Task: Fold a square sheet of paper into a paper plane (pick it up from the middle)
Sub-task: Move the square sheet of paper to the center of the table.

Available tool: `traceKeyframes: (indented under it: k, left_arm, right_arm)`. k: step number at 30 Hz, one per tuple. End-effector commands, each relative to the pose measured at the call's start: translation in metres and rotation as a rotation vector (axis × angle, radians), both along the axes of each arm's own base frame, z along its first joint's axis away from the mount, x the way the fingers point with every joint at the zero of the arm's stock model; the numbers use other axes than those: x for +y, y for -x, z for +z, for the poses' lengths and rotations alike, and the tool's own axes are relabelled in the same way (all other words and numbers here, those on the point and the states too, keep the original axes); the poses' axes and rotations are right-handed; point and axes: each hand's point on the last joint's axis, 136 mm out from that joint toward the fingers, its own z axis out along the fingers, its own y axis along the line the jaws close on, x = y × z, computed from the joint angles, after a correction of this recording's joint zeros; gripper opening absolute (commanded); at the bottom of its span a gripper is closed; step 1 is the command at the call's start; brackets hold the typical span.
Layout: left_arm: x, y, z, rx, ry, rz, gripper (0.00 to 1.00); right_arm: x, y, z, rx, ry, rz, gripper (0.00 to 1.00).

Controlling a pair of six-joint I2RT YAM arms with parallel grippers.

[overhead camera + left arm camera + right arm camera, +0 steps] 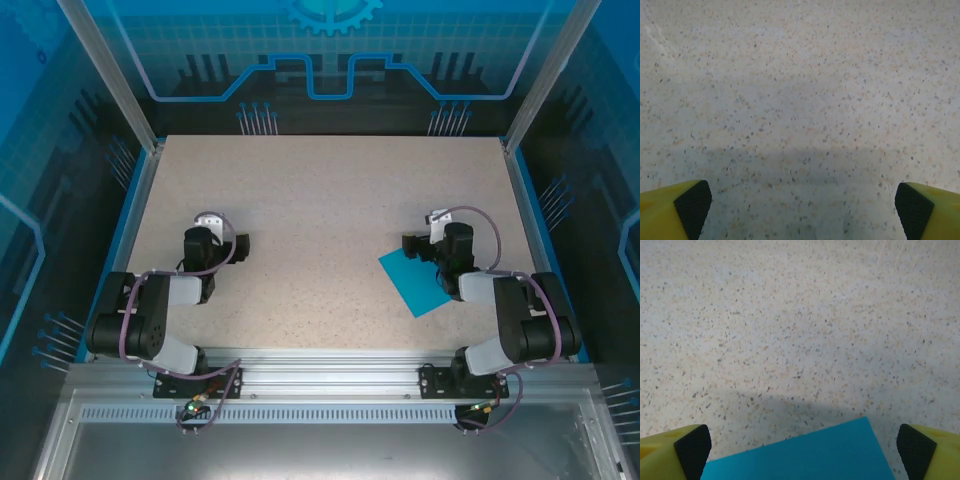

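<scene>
Both the left gripper [802, 212] and right gripper [413, 246] are wide open and empty, the paper [417, 287] lies apparently unfolded on the tabletop [320, 190], partly beneath the right one, so all folds remain.

No readable text, numbers or brand marks in any view. Only sign-like graphic: a blue gear emblem [335, 12], cut off by the top edge at upper centre of the top view. It's printed on the back wall [180, 50], above blue circuit-style line art [328, 96].
</scene>
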Motion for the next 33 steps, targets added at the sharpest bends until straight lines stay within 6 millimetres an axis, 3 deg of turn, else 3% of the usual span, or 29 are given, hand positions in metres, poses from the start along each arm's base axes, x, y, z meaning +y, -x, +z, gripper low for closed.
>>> traceKeyframes:
  k: [1, 33]
  left_arm:
    - [-0.0107, -0.0228, 0.0317, -0.129, 0.039, -0.030, 0.98]
    - [-0.0113, -0.0224, 0.0321, -0.132, 0.041, -0.035, 0.98]
  right_arm:
    - [-0.0033, -0.0223, 0.0293, -0.121, 0.000, 0.013, 0.99]
    - [-0.0012, -0.0223, 0.0297, -0.121, -0.002, 0.027, 0.99]
